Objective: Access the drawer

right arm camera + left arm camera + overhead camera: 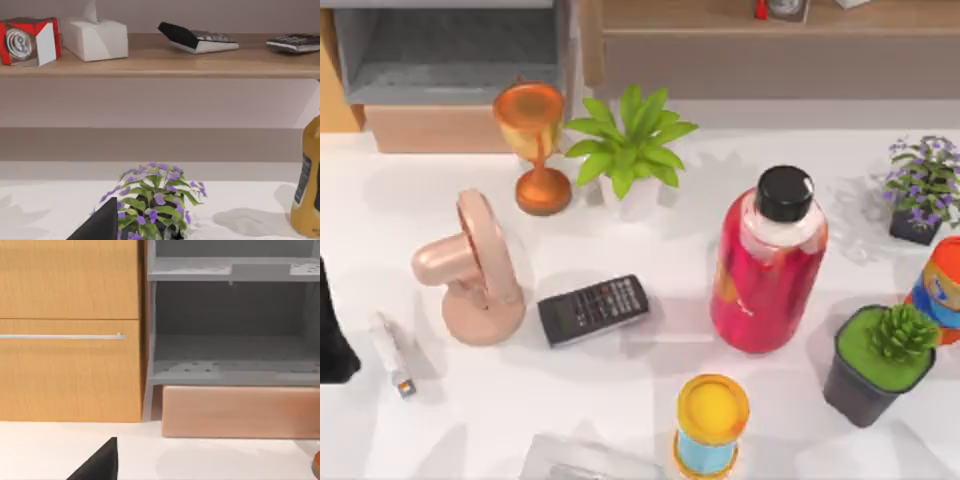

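Well, the drawer point(445, 85) sits at the table's far left, pulled out so its grey inside shows. The left arm point(332, 330) waits at the left edge; I cannot tell its grip.

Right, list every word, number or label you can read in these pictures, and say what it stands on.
No text reads clearly.
Black calculator keys: too small.
Red bottle with black cap label: blurred.
Yellow bottle dark label: unreadable.
Red-and-white box on the wooden shelf: a round emblem, no legible letters.
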